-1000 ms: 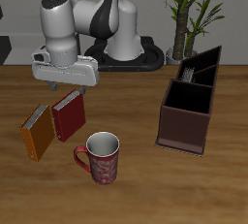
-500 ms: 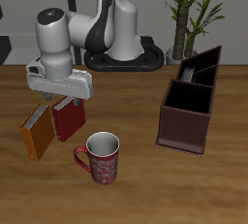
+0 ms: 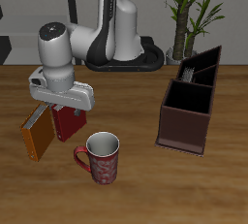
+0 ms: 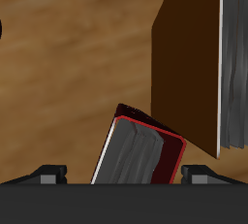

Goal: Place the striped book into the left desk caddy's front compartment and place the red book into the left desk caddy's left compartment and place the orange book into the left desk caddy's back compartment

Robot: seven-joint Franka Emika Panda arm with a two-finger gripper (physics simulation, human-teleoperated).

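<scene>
The red book [image 3: 69,124] stands tilted on the table beside the orange book [image 3: 37,135]. My gripper [image 3: 60,108] hangs just above the red book's top edge, tilted, and it is open. In the wrist view the red book [image 4: 141,151] shows its pale page edges between my two fingertips [image 4: 50,175], with my gripper [image 4: 124,176] wide around it but not closed. The orange book [image 4: 189,68] stands right beside it. The desk caddy [image 3: 186,121] sits apart on the table, and the grey striped book [image 3: 198,71] shows inside its farthest section.
A red patterned mug [image 3: 101,158] stands near the books, closer to the table's front edge. A potted plant [image 3: 190,15] rises behind the caddy. The robot's base [image 3: 124,55] is at the back.
The gripper has come down and forward from above the books to just over the red book's top edge, tilting as it went. The books, mug and caddy have not moved.
</scene>
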